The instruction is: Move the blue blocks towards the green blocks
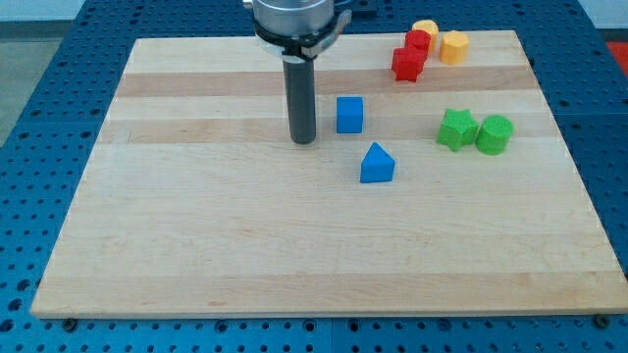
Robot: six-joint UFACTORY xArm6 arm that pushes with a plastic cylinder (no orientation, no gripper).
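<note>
My tip point(303, 139) rests on the wooden board point(196, 245) just left of the blue cube point(349, 115), with a small gap between them. A blue block with a pointed, house-like top point(377, 164) lies below and right of the cube. The green star-shaped block point(456, 129) and the green cylinder point(495, 134) sit side by side, touching, at the view's right. The blue blocks lie left of the green ones, apart from them.
At the view's top right, two red blocks point(410, 57) and two yellow blocks point(444, 41) are clustered together near the board's far edge. The board sits on a blue perforated table point(39, 118).
</note>
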